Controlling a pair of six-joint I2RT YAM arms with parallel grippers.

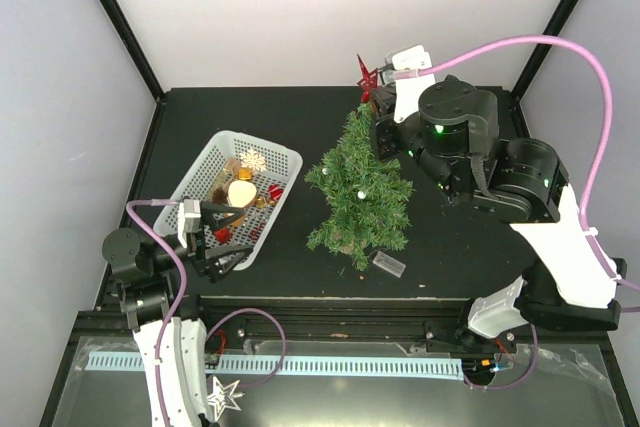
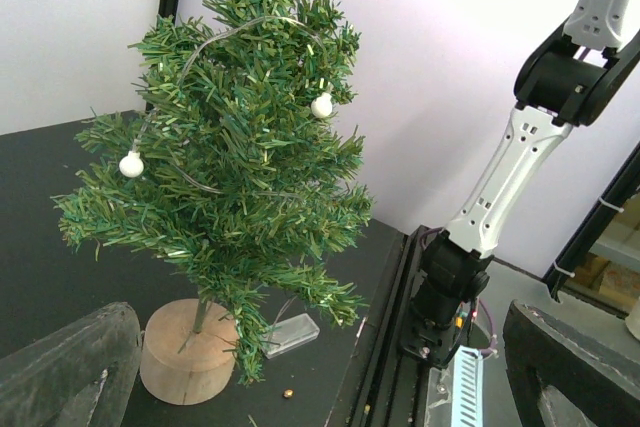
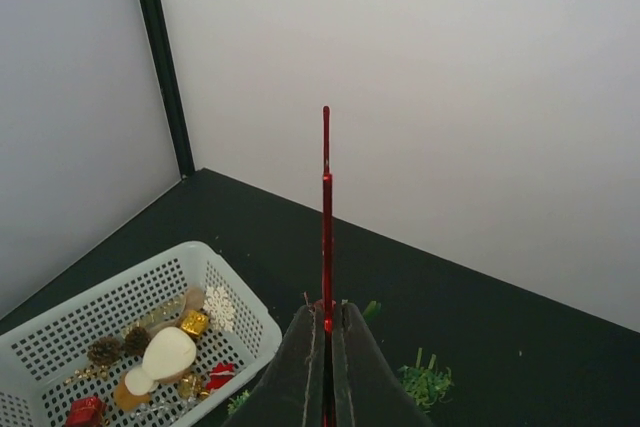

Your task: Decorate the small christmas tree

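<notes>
black bench (image 1: pixel 450 247); small christmas tree (image 1: pixel 360 192) upright at its centre on a round wooden base; white basket (image 1: pixel 200 172) of ornaments to its left; left claw (image 1: pixel 228 239) spread wide at the basket's near corner; right claw (image 3: pixel 328 322) pinching a red star (image 3: pixel 326 217) by the treetop.

1 small christmas tree (image 1: pixel 360 192), 1 white basket (image 1: pixel 222 142) to its left, 1 red star (image 1: pixel 367 75) at far side. On tree: 2 white bulbs (image 2: pixel 321 105); 1 clear box (image 1: pixel 389 264) by its base. In basket: 2 pine cones (image 3: pixel 104 349), 1 snowflake (image 3: pixel 217 305).
</notes>
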